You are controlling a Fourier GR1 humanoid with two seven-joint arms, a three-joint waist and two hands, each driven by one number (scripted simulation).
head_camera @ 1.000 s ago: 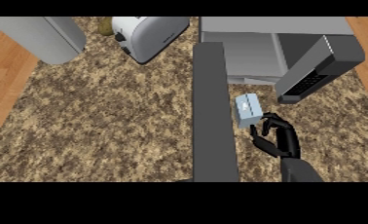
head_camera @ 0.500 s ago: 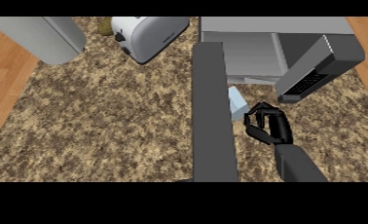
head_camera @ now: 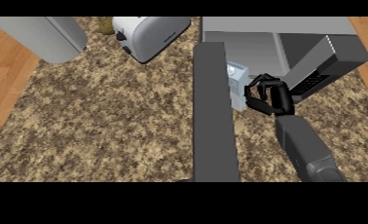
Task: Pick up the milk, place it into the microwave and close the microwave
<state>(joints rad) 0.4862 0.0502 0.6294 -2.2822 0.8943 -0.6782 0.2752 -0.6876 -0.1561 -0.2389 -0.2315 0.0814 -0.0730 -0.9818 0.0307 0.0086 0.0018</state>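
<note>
**Milk carton at the microwave's mouth**

Speckled counter [head_camera: 108,130] fills the view. Microwave [head_camera: 287,47] at 1 o'clock, cavity open; its door [head_camera: 214,121] swings out toward 6 o'clock, a long grey slab walling the carton's left side. Toaster [head_camera: 147,35] at 11 o'clock; grey appliance [head_camera: 43,38] at 10. Right hand [head_camera: 269,99], fingers curled beside the milk [head_camera: 237,84], just outside the cavity.

Milk carton [head_camera: 236,83]: pale blue-white, upright, just in front of microwave [head_camera: 248,43] opening. Microwave grey, door [head_camera: 215,121] swung open.
</note>
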